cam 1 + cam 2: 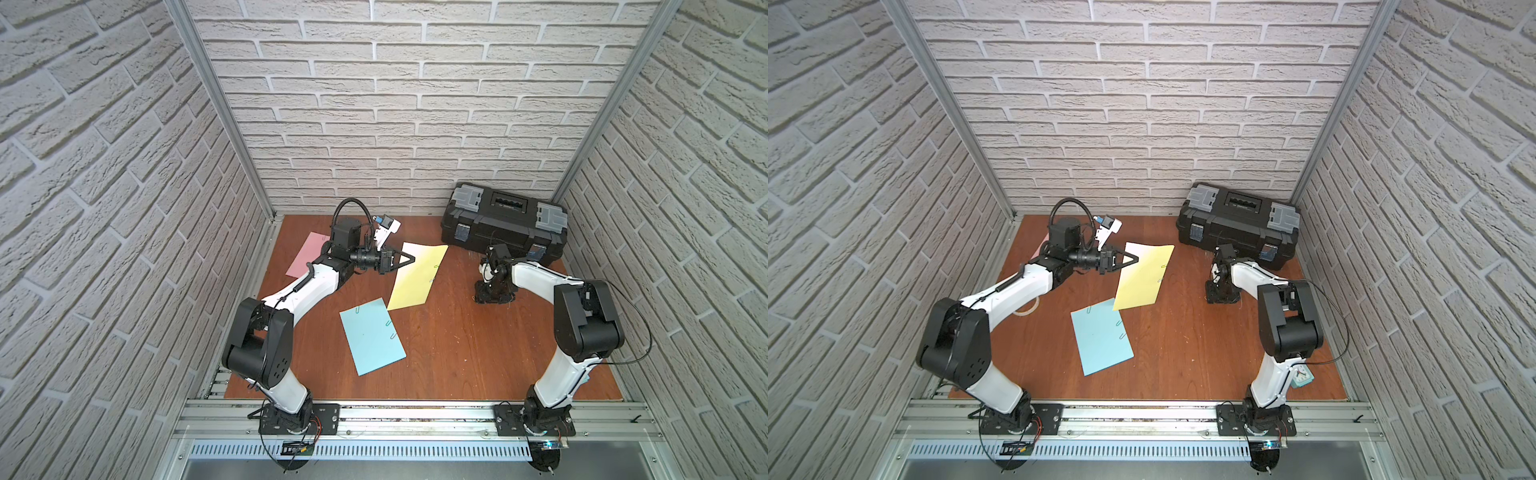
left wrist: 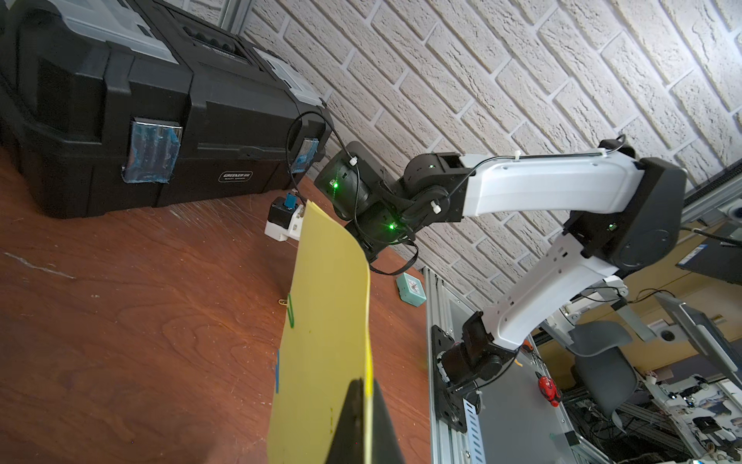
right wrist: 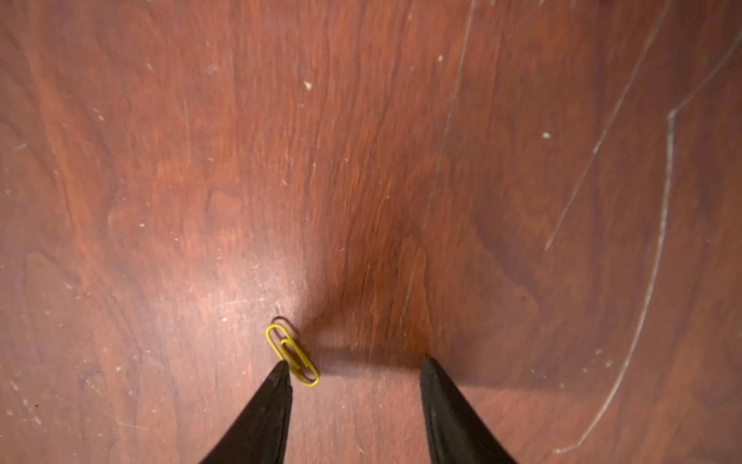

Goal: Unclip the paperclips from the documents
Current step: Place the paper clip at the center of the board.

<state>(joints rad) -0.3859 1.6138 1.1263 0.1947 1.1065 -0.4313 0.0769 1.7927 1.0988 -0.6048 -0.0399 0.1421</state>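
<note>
The left gripper is clamped on an edge of the yellow sheet, holding it partly off the table, with a green paperclip on its edge. The right gripper stands open, a loose yellow paperclip just beside one fingertip. The blue sheet and pink sheet lie flat

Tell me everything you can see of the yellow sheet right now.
The yellow sheet is plain, thin, matte paper, rectangular. The left gripper is shut on one edge and holds it raised and bowed, not lying flat. A green paperclip and a blue paperclip are clipped along one side edge. In both top views its near corner overlaps the light blue sheet; whether they touch cannot be told.
</note>
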